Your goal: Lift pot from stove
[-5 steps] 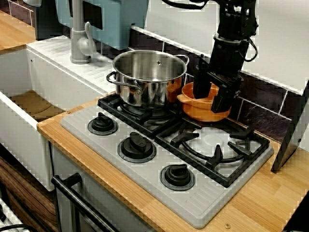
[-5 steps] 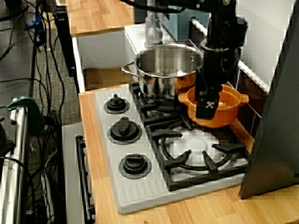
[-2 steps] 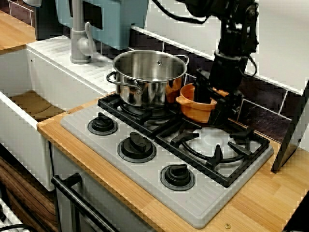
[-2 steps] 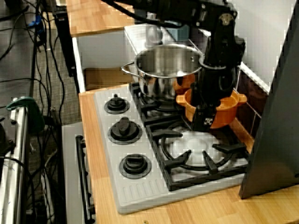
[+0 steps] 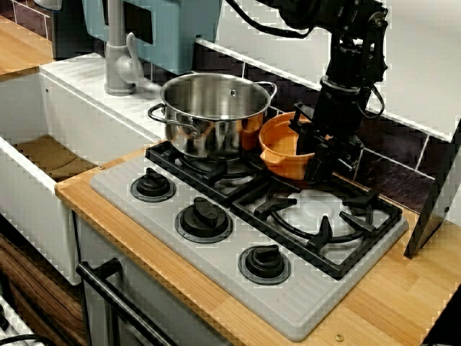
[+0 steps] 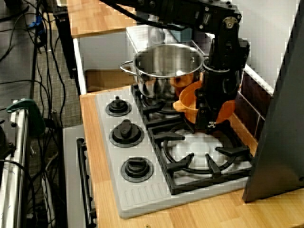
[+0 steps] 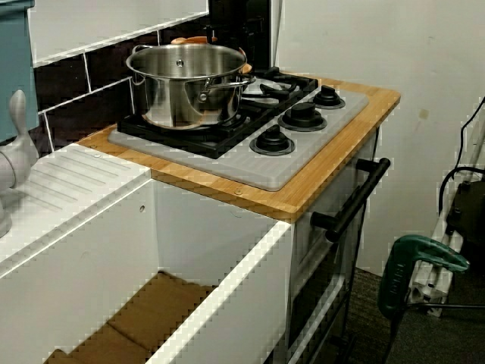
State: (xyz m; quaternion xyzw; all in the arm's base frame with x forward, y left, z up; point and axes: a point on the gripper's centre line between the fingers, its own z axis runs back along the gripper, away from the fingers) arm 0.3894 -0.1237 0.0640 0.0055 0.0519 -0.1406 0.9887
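Pincer [image 5: 320, 155] clamped on the tilted orange pot [image 5: 282, 148]; best lifted straight up, clear of the steel pot [image 5: 213, 112].

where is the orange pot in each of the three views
View from the stove's front left: the pot is right of centre, tilted, gripped by the gripper on its right rim, beside the steel pot.
View from the stove's knob end: pot right of centre, tilted, between the steel pot and the gripper.
View from the sink side: only an orange sliver shows above the steel pot's far rim.
Shared landmark: the steel pot.
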